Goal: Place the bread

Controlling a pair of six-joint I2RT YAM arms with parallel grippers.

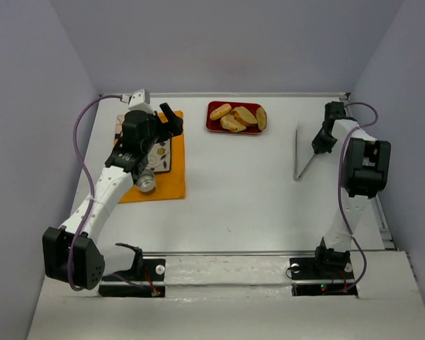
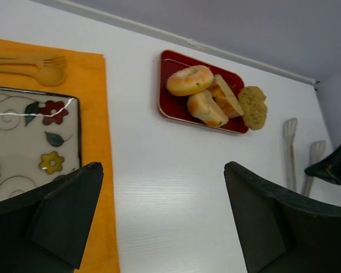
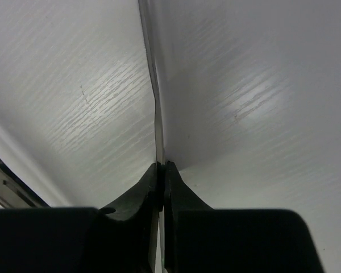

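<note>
The white desk (image 1: 234, 205) carries everything. The left arm (image 1: 103, 188) stretches from its base at 7 o'clock towards 10 o'clock. Its wrist hangs over the orange rectangular cloth placemat (image 1: 176, 177) and faces about 2 o'clock. The left pincer (image 2: 162, 187) is spread wide with nothing between its fingers, which I judge a ready pose rather than a working one.

The right arm (image 1: 358, 177) rises steeply from 5 o'clock and bends down at 2 o'clock. There the right pincer (image 3: 161, 168) is clamped tight on one thin blade of the long metal tongs (image 1: 297, 152). The tongs form a V with its joined end towards 6 o'clock. They are probably held so that a tool handles the food, not bare fingers.

On the placemat lies a square glazed plate painted with flowers (image 2: 23, 142), likely the destination, though the task does not say. At 12 o'clock sits the red rectangular tray (image 2: 170, 105), well apart from both pincers. The bread (image 1: 245, 115), golden-crusted oval slices with paler centres, lies on that tray with the slices touching. I cannot tell which one is meant, and none has been lifted yet.

A small metal cup (image 1: 146, 183) stands at the plate's 6 o'clock, and a wooden fork and spoon (image 2: 42, 68) lie at its 12 o'clock.
</note>
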